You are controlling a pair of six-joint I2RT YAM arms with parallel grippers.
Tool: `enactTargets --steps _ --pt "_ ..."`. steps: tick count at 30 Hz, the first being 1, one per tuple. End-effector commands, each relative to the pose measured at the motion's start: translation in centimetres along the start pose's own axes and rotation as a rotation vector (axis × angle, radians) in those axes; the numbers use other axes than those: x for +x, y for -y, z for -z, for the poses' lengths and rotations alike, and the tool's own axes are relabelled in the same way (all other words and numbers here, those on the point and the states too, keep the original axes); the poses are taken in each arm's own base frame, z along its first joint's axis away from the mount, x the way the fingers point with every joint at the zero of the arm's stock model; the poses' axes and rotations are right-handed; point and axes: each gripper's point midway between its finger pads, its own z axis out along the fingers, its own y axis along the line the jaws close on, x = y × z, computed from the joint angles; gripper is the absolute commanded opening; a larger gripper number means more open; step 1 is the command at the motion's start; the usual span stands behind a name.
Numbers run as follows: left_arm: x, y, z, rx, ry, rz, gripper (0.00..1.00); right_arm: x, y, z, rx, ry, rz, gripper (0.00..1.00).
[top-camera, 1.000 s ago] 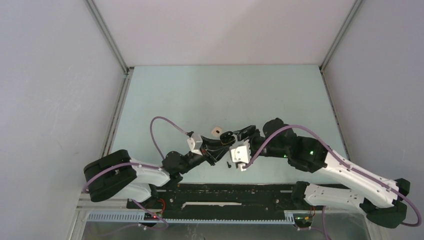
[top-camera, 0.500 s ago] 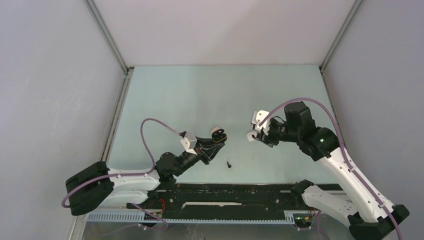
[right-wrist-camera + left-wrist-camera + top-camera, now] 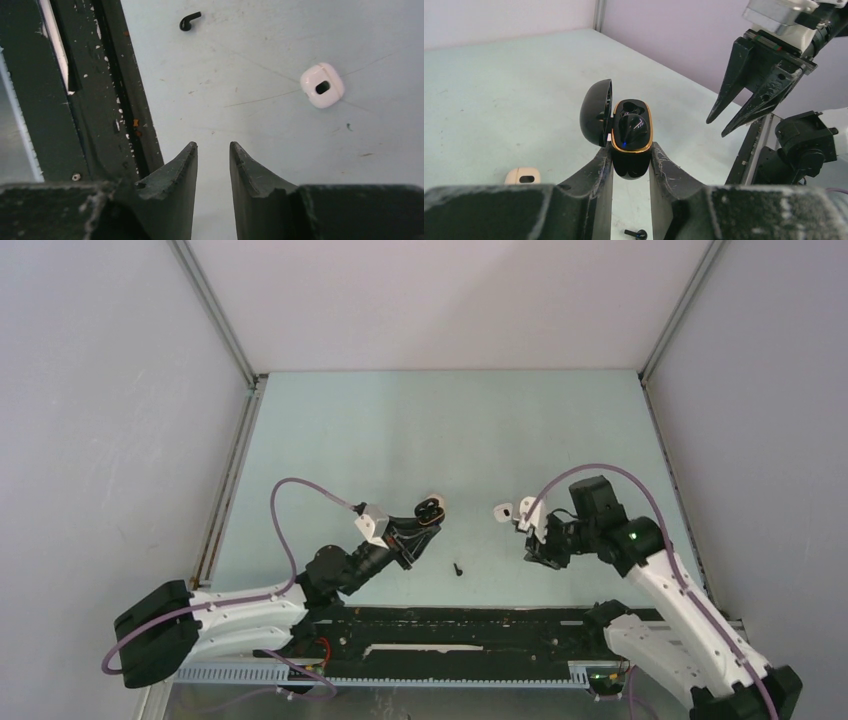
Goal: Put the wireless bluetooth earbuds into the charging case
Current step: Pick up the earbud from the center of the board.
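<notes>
Pale surface point(image 3: 400, 430): black earbud point(image 3: 189, 21) lay loose beside front rail point(image 3: 112, 90). My left jaws pinched open charging case point(image 3: 630, 137); right jaws slightly spread, empty. Risk: earbud skids off fingertips against rail; case twists in pinch.

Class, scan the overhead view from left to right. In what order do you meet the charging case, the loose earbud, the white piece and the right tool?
open black charging case → black earbud → white rounded piece with a hole → right tool
</notes>
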Motion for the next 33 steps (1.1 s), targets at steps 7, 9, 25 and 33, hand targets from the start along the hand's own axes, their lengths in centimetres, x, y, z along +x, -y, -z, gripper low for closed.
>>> enactTargets --steps 7,9,25,33 --pt "-2.1 -1.6 -0.4 -0.091 0.065 0.006 0.00 -0.6 -0.6 -4.9 -0.249 -0.132 0.260 0.29" --pt "-2.4 -1.8 -0.3 -0.103 0.070 0.018 0.00 -1.9 -0.4 -6.7 -0.249 -0.101 0.336 0.31" --pt "-3.3 -6.1 3.1 -0.290 0.090 -0.008 0.00 -2.7 -4.5 -16.1 -0.284 -0.117 0.820 0.38" --pt "-2.8 -6.3 3.5 -0.295 0.091 -0.003 0.00 -0.9 -5.4 -17.3 -0.345 -0.167 0.843 0.39"
